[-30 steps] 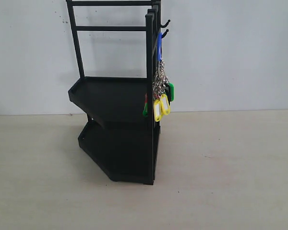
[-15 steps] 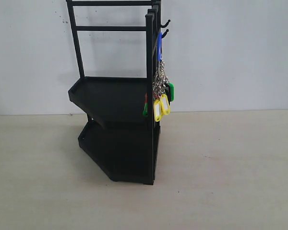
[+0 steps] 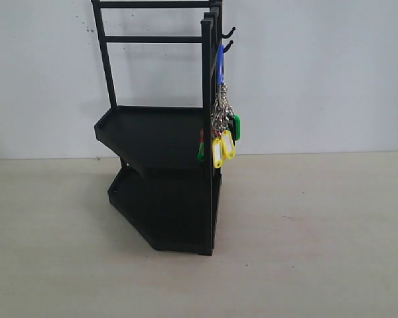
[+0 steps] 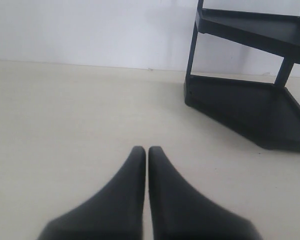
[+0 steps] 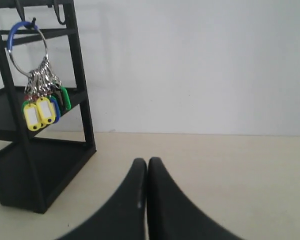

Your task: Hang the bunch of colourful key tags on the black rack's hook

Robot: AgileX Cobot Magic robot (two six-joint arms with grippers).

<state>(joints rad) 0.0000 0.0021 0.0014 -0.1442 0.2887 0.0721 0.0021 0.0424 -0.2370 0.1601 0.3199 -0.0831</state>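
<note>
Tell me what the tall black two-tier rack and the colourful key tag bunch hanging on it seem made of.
Tall black two-tier rack: probably painted metal, given thin straight bars, even matte black. Colourful key tag bunch: tags look like glossy plastic; chains and large ring glint silver, likely metal; the ring's blue sleeve could be plastic or rubber.

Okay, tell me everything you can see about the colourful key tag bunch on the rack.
The colourful key tag bunch hangs from the lower hook on the black rack's upright post. A large metal ring, blue-sleeved on top, loops over the hook; short shiny chains drop to glossy plastic tags: two yellow with white labels in front, green, blue and some red behind. Nothing else touches it.
</note>
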